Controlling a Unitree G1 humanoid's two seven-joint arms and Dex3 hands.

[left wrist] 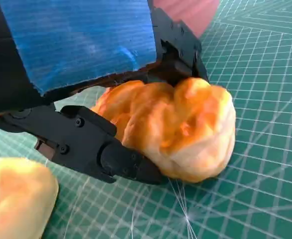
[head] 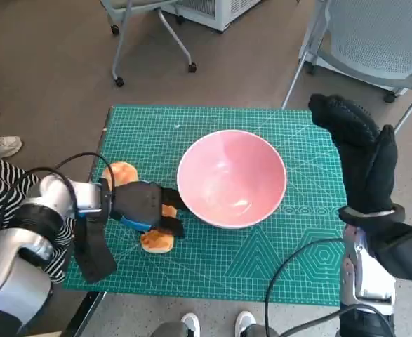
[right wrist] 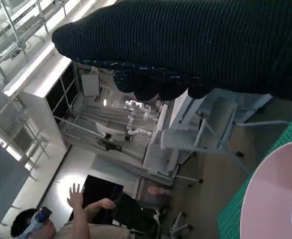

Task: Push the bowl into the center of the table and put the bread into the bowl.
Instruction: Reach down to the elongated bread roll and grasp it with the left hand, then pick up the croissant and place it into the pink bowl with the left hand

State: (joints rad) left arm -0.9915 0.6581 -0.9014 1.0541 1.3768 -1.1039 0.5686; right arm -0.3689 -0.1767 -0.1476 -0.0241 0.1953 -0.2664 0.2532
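Golden bread [left wrist: 175, 129] looks soft and light (easy to squash); the left robot hand [head: 144, 203] pinches its middle; the right robot hand [head: 360, 151] holds nothing.

The left hand [left wrist: 86, 84] fingers [left wrist: 116, 159] seemingly grip the bread [left wrist: 180, 129] on the green mat [left wrist: 265, 99].

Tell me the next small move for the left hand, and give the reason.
Probably lift the bread roll off the green mat. The left hand already grips it, and the pink bowl sits about mid-table right beside it, empty. The right hand is raised clear.
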